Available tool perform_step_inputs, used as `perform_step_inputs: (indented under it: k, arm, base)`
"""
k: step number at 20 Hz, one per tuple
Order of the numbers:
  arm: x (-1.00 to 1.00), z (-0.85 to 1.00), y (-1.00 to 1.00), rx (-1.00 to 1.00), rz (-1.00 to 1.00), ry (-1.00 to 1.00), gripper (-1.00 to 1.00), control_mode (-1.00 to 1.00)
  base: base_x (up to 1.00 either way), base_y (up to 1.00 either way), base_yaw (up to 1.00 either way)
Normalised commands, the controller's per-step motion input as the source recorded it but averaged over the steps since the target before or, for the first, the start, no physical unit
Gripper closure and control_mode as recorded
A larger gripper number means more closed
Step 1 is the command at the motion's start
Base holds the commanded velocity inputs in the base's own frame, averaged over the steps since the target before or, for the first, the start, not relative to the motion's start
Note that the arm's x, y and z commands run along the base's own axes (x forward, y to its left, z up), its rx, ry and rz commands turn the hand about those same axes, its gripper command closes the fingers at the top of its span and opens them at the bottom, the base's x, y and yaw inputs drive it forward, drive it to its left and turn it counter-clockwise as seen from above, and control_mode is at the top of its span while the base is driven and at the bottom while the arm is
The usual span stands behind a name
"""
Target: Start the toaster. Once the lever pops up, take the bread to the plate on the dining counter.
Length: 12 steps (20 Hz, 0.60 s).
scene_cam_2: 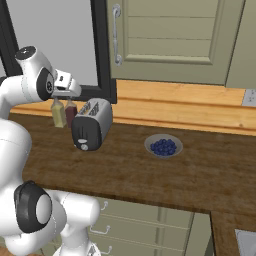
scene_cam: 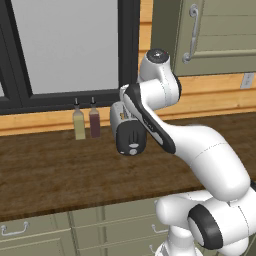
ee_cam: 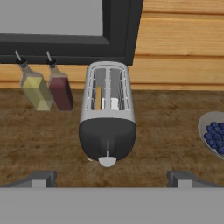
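Note:
The silver-grey toaster [ee_cam: 107, 111] stands on the wooden worktop, its black end face [ee_cam: 107, 138] turned toward me. A tan slice of bread [ee_cam: 99, 97] sits down in its left slot. A thin slit runs down the end face, and I can make out the lever at the bottom of it. My gripper [ee_cam: 111, 179] hovers above and in front of the toaster, open, with nothing between its fingertips [ee_cam: 41, 178]. In the left base view my arm covers part of the toaster [scene_cam: 129, 136]; from the right its whole side [scene_cam_2: 93, 121] shows. The plate and the dining counter are out of view.
Two small bottles, one yellowish [ee_cam: 36, 89] and one dark red [ee_cam: 59, 89], stand left of the toaster against the wall. A grey bowl of blueberries [scene_cam_2: 163, 146] sits to its right. A window frame [ee_cam: 118, 39] and a wall cabinet [scene_cam_2: 170, 40] rise behind the worktop [scene_cam_2: 150, 175].

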Motion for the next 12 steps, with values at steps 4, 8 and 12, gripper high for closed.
perform_step_inputs:
  k: [4, 8, 12]
  arm:
    - [0.0, 0.0, 0.0, 0.0, 0.0, 0.0, -1.0, -1.0]
    - [0.0, 0.0, 0.0, 0.0, 0.0, 0.0, -1.0, -1.0]
    - [0.0, 0.0, 0.0, 0.0, 0.0, 0.0, -1.0, -1.0]
  base:
    - [0.0, 0.0, 0.0]
    - [0.0, 0.0, 0.0]
    - [0.0, 0.0, 0.0]
